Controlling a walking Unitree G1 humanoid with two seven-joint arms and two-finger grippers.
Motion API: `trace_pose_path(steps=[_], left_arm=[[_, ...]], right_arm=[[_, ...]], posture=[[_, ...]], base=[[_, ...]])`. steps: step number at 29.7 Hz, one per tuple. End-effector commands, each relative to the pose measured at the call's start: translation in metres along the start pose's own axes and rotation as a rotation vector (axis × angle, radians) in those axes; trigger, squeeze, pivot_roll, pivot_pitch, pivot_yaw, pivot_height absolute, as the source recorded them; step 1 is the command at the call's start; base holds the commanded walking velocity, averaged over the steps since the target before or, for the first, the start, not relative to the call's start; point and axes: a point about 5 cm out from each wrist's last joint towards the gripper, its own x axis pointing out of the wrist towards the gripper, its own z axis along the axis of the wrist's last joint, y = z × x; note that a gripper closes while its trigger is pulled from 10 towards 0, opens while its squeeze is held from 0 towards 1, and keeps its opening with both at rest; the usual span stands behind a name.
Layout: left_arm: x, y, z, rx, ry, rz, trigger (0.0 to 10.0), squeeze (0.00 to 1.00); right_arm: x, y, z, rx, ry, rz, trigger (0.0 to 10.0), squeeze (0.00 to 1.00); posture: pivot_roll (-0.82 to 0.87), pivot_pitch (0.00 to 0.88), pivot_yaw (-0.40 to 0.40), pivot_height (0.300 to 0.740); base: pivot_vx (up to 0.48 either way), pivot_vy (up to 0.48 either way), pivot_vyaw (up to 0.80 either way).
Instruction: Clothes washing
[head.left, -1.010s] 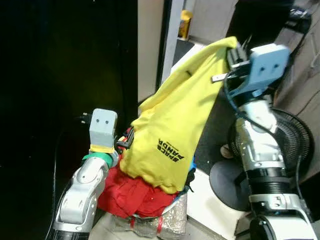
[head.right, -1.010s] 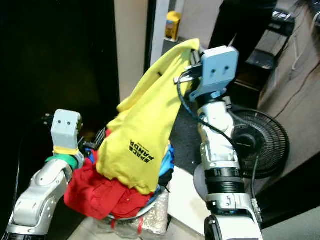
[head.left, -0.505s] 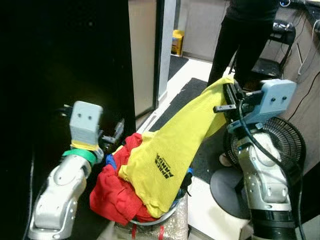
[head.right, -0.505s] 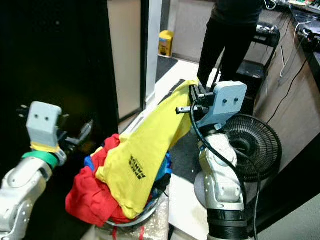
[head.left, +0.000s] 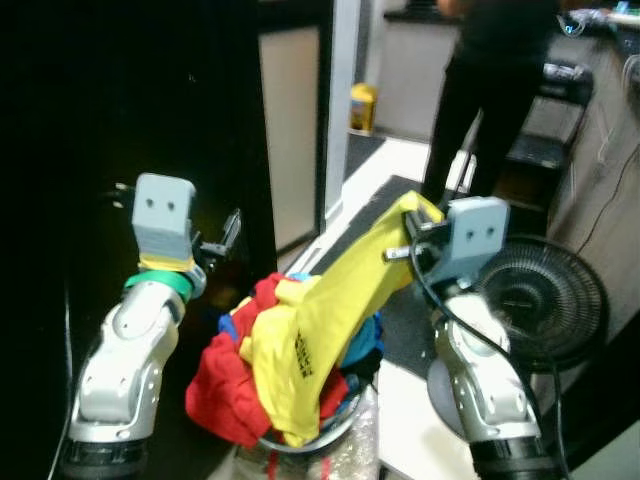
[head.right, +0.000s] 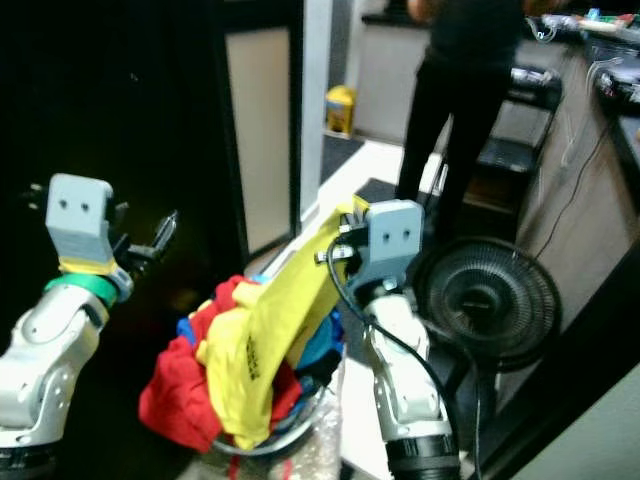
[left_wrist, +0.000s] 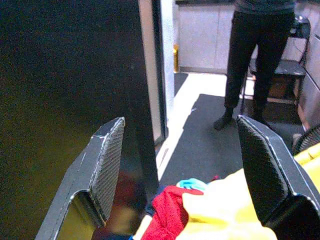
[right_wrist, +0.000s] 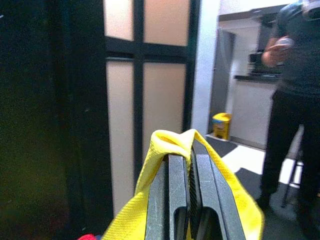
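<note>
A yellow T-shirt (head.left: 320, 320) with black lettering hangs stretched from my right gripper (head.left: 412, 228), which is shut on its upper end; the cloth folds over the closed fingers (right_wrist: 176, 175) in the right wrist view. Its lower part drapes over a heap of red (head.left: 225, 390) and blue clothes in a round basket (head.left: 340, 425) in front of me. My left gripper (head.left: 222, 238) is held up to the left of the heap, open and empty, its two fingers (left_wrist: 107, 160) wide apart above the clothes.
A person in black (head.left: 490, 90) stands ahead on a dark mat. A black floor fan (head.left: 545, 300) stands at the right beside my right arm. A dark door frame with frosted panels (head.left: 290, 130) is on the left. A yellow container (head.left: 362, 105) sits on the far floor.
My right gripper has come down and in toward the basket with the yellow shirt, so the shirt hangs shorter. The camera view has shifted too. The left gripper stays raised and open.
</note>
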Motion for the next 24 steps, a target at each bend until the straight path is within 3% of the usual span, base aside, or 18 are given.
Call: trace_pose_path(steps=[1, 21, 24], left_arm=[[0.0, 0.0002, -0.0023, -0.001, 0.008, 0.002, 10.0, 0.0], [-0.0012, -0.0034, -0.0095, -0.017, 0.026, 0.025, 10.0, 0.0], [-0.0009, -0.0031, -0.0105, -0.014, 0.029, 0.024, 10.0, 0.0]], right_arm=[[-0.001, 0.0007, -0.0009, 0.0, 0.008, -0.007, 10.0, 0.0], [-0.0017, 0.0075, -0.01, 0.002, 0.023, -0.01, 10.0, 0.0], [0.0004, 0.005, -0.0101, 0.037, 0.028, -0.034, 10.0, 0.0]], posture=[[0.01, 0.043, 0.042, 0.74], [0.02, 0.044, 0.038, 0.74], [0.02, 0.041, 0.038, 0.74]], base=[[0.0, 0.0, 0.0], [0.0, 0.0, 0.0], [0.0, 0.0, -0.27]])
